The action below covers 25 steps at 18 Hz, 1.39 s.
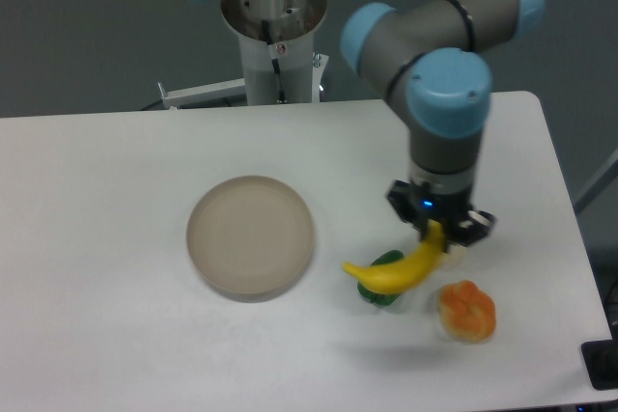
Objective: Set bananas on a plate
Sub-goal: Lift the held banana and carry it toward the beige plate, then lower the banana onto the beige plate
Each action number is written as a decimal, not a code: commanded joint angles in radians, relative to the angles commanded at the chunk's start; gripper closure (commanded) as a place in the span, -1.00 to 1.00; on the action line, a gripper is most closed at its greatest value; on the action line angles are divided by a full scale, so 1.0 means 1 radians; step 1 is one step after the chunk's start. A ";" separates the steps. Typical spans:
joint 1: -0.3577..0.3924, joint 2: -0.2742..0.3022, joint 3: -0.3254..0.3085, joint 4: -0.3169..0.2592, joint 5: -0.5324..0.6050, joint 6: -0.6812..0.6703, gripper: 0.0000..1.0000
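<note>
Plate [250, 235] sits left of centre on the white table [116, 238], nothing on it. Right of it, just past the rim, the banana [401, 268] hangs in the air, tilted — its left tip low and near the plate, its right end up in the gripper [439, 231]. A green pepper [384, 294] is mostly hidden behind the banana, only bits showing above and below it. Gripper points straight down, fingers clamped on the banana's upper right end. Wrist is vertical above it with a blue cap; the grey forearm runs up and back toward the top right — elbow joints bent over the table's far side. Orange lumpy fruit [466, 311] lies lower right on the table, apart from the gripper.
</note>
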 joint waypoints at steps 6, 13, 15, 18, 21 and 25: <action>-0.083 -0.002 -0.050 -0.057 -0.005 -0.221 0.40; -0.138 -0.003 -0.214 0.090 -0.012 -0.330 0.40; -0.144 -0.005 -0.265 0.168 -0.014 -0.342 0.40; -0.152 -0.002 -0.316 0.222 -0.014 -0.358 0.40; -0.169 -0.012 -0.334 0.230 -0.008 -0.375 0.40; -0.192 -0.018 -0.345 0.236 -0.008 -0.375 0.40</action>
